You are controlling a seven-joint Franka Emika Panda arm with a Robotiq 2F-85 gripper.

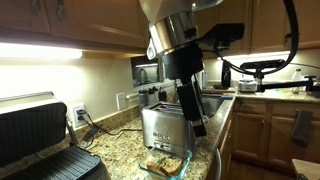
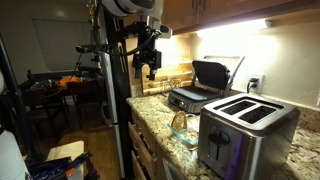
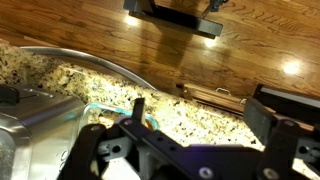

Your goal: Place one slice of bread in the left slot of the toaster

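The brushed steel two-slot toaster [image 1: 158, 125] stands on the granite counter and shows in both exterior views [image 2: 243, 132]; its corner is at the left of the wrist view [image 3: 30, 135]. Slices of bread [image 1: 165, 161] lie in a clear glass dish [image 1: 150, 168] in front of the toaster. The dish also shows in an exterior view [image 2: 181, 122], and its rim shows in the wrist view [image 3: 95, 104]. My gripper [image 1: 195, 120] hangs above the counter next to the toaster, off to the side of the dish. Its jaws are open and empty [image 3: 200, 112]. It also shows in an exterior view [image 2: 150, 66].
A black-and-silver hinged grill press [image 1: 35, 140] stands open on the counter beyond the dish [image 2: 205, 82]. Wall cabinets hang above. A sink and faucet [image 1: 235, 75] lie behind the toaster. The counter's edge drops to a wooden floor [image 3: 200, 50].
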